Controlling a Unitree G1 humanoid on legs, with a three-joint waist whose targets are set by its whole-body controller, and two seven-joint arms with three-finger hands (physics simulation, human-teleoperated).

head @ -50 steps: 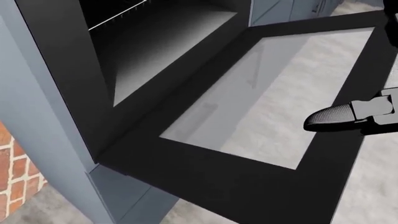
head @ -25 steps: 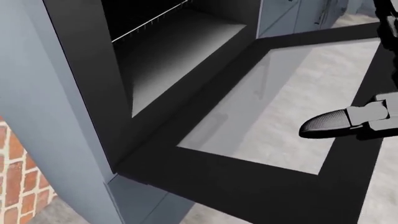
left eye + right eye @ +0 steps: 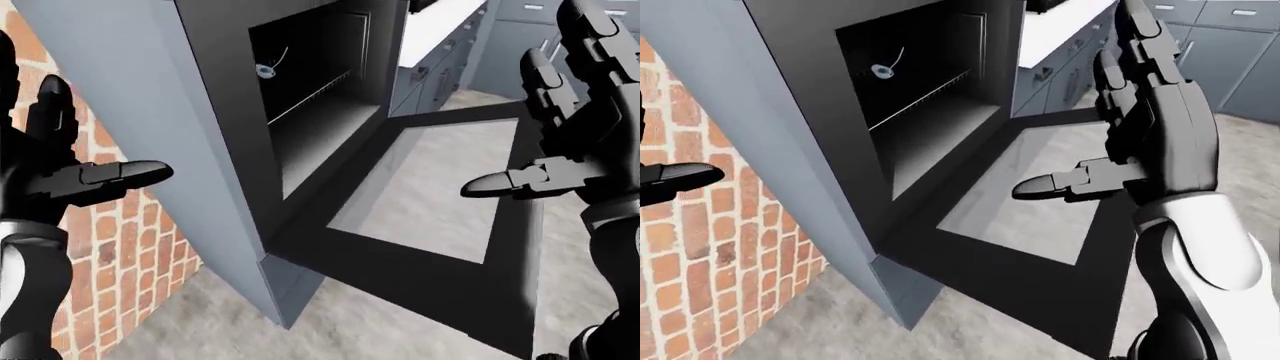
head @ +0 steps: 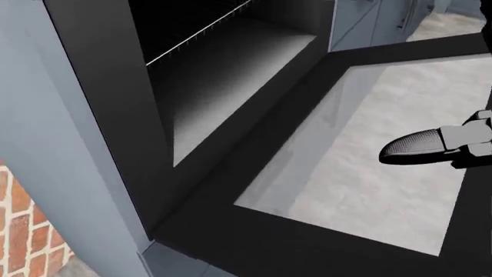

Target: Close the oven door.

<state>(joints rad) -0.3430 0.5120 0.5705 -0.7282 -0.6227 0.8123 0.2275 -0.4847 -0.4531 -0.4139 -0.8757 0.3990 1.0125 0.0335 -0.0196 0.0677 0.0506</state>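
Note:
The oven door (image 3: 420, 274) hangs partly open, tilted up from flat, a black frame round a glass pane (image 3: 440, 187) through which the floor shows. Behind it the dark oven cavity (image 3: 310, 97) holds a wire rack (image 3: 310, 94). My right hand (image 3: 545, 112) floats above the door's right side with fingers spread, open, its thumb (image 4: 423, 145) pointing left over the glass. At the left edge of the left-eye view my left hand (image 3: 70, 161) is raised, open, apart from the oven, holding nothing.
The oven sits in a tall grey cabinet (image 3: 180, 135). A red brick wall (image 3: 130, 247) lies left of it. Grey base cabinets with a white counter (image 3: 440, 22) stand beyond the door. Grey stone floor (image 3: 370, 330) runs below.
The head view has shifted, so the oven cavity and door sit further right and look closer. My right thumb stays over the door's right part. The door remains partly open.

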